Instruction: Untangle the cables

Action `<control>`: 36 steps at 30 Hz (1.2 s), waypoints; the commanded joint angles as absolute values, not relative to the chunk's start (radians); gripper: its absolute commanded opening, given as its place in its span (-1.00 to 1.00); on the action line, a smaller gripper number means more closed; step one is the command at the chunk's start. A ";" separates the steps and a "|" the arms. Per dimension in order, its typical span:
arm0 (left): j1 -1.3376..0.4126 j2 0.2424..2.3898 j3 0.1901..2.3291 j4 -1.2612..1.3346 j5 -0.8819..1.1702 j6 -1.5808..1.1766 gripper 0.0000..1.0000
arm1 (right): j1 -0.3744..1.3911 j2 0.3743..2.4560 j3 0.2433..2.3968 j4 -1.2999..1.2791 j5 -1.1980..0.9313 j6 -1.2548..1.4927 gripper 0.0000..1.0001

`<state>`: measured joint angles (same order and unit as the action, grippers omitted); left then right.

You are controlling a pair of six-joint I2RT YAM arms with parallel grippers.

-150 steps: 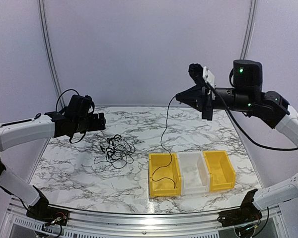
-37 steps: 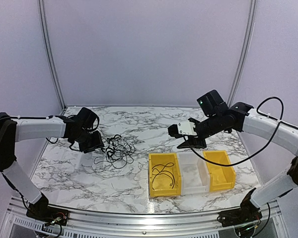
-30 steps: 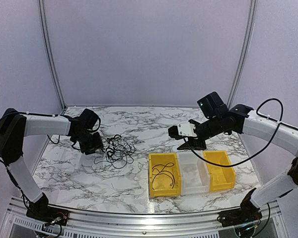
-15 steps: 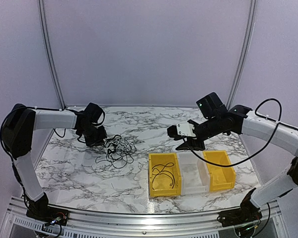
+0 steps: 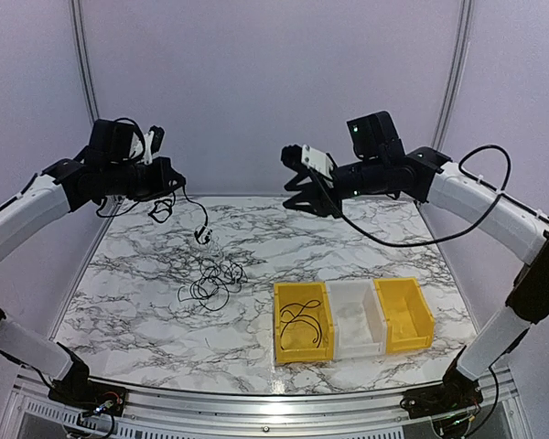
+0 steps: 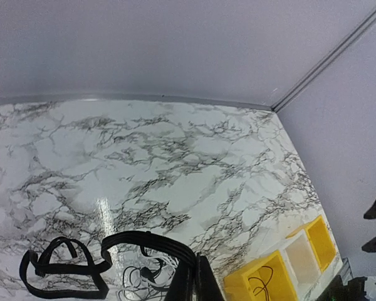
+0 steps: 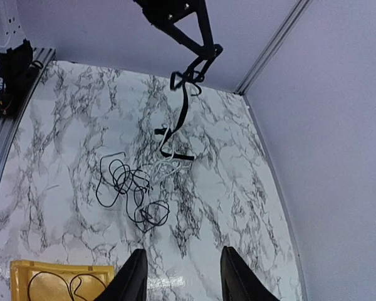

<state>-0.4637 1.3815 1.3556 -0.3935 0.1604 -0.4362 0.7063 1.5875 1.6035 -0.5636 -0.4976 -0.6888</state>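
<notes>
Both arms have risen since half a second ago, when the left one was low beside the pile and the right one hung near the bins. Now the left gripper (image 5: 172, 176) is well above the table (image 5: 119, 302), its jaws pressed together on a black cable (image 5: 204, 230) that droops in loops and trails down toward the rest of the cables (image 5: 212, 282). They lie in a loose knot on the marble, left of the yellow bin (image 5: 279, 343). Lifting the strand high looks like a way to let its weight pull it free, though a pale strand under its lower end suggests it may be caught; whether it is clear of the pile is too fine to tell.

From its own wrist view the right gripper (image 7: 185, 276) has its fingers partly apart with nothing between them. It sits high and faces the hanging strand, probably to take hold of it lower down. 1 coiled cable (image 5: 300, 322) already lies in the yellow bin, so sorting seems under way with most of the knot left
</notes>
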 commanded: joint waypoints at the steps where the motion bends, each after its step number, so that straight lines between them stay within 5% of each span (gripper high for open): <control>1: -0.462 1.328 1.382 -0.373 0.306 -0.321 -1.00 | 0.739 1.679 1.780 -0.465 -0.554 -0.539 -0.18; 15: -0.466 1.269 1.321 -0.234 0.279 -0.506 -1.00 | 0.824 1.931 1.950 -0.310 -0.678 -0.151 0.13; 28: -0.466 1.191 1.279 -0.198 0.230 -0.582 -1.00 | 0.874 2.139 2.118 -0.244 -0.645 -0.079 0.35; 30: -0.466 1.188 1.278 -0.198 0.229 -0.587 -1.00 | 0.880 2.153 2.129 -0.234 -0.655 -0.062 0.26; 36: -0.466 1.183 1.254 -0.198 0.205 -0.593 -1.00 | 0.883 2.123 2.125 -0.213 -0.654 -0.029 -0.59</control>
<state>-0.4644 1.2034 1.2793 -0.2337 0.2325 -0.5842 0.8772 2.1582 2.0800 -0.2577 -0.6609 -0.0658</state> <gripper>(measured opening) 0.028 0.309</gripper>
